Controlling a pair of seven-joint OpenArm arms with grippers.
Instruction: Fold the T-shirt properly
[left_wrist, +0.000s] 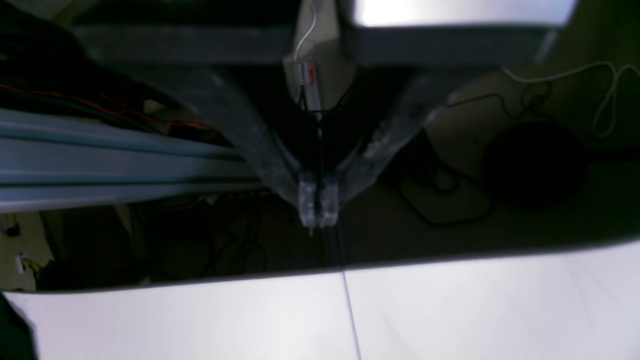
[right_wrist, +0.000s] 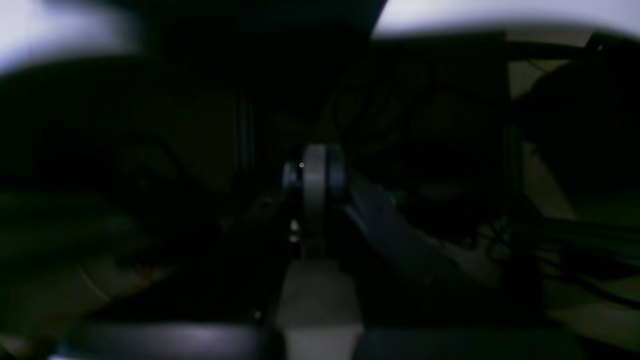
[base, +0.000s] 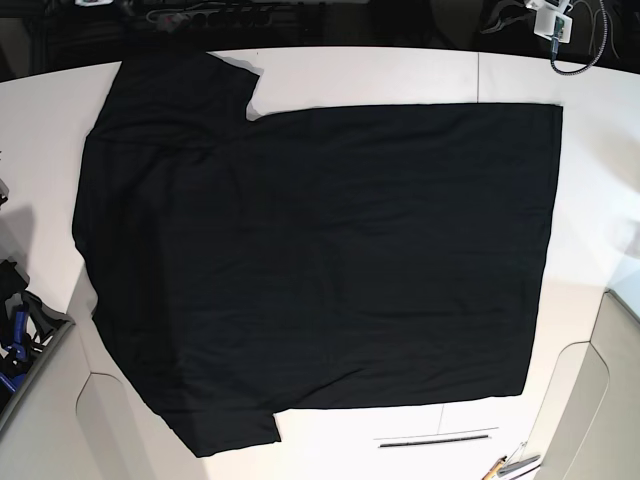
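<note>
Base view: plain black T-shirt (base: 320, 260), printless.

T-shirt (base: 320, 260) spread flat on table (base: 590, 180), sleeves toward left

T-shirt (base: 330, 260): plain black all over, no print seen on the upward side, only faint creases. Table (base: 400, 75): white, matte, crossed by a thin dark seam line; in the left wrist view the same white is seen with a dark edge. Left claw (left_wrist: 318, 206): opaque, pale grey tips on dark grey fingers. Right claw (right_wrist: 314, 190): grey, barely made out in a very dark frame. Thin white cable (left_wrist: 607, 95) seen against a dull olive-brown background. Red wires (left_wrist: 100, 107) noted over black. Blue part (base: 15, 335) seen at the base view's left edge.
</note>
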